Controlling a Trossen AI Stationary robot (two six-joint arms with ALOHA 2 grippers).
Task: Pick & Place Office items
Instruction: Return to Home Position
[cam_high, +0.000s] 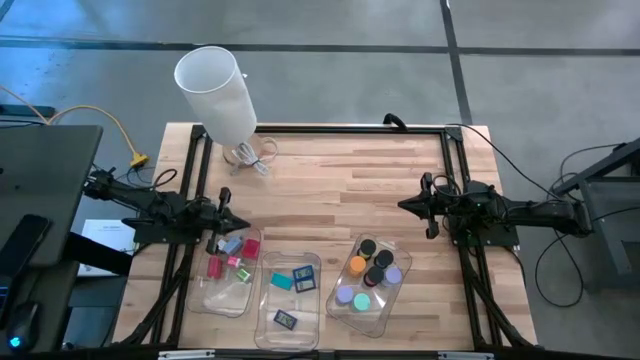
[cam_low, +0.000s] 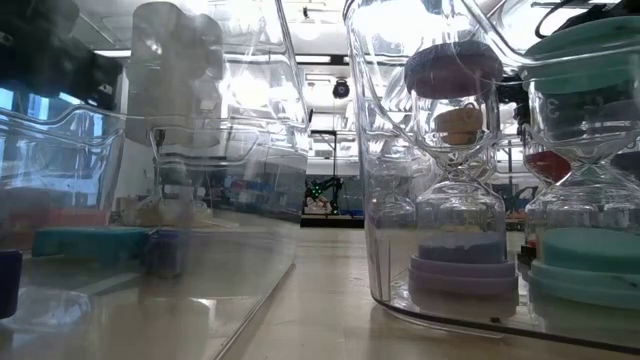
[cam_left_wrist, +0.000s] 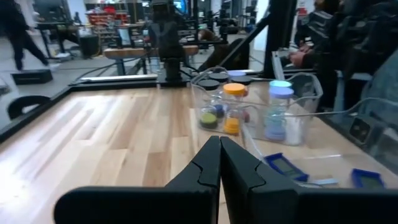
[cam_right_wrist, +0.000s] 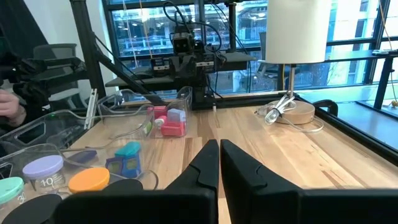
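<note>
**Both arms parked wide, every piece in a tray**

Up front, three clear trays (cam_high: 275, 300) hold pink pieces (cam_high: 232, 256), blue blocks (cam_high: 300, 279) and round caps (cam_high: 370, 270) (rightmost tray). Behind them, the left end effector (cam_high: 238, 224) and right end effector (cam_high: 404, 206) are both pinched closed, gripping nothing. Farthest back on the surface (cam_high: 340, 180) is the white lamp (cam_high: 218, 88).

Grey concrete floor (cam_high: 540, 100) surrounds the pale wood worktop (cam_high: 340, 180); tall windows (cam_right_wrist: 354, 28) let in daylight beyond.

- Left arm (cam_high: 150, 212), at 9 o'clock, is showing matte black, boxy links.
- Right arm (cam_high: 500, 212), at 3 o'clock, is trailing black cables (cam_high: 541, 265).
- Fingers (cam_left_wrist: 205, 168) are tapering — black wedges.
</note>
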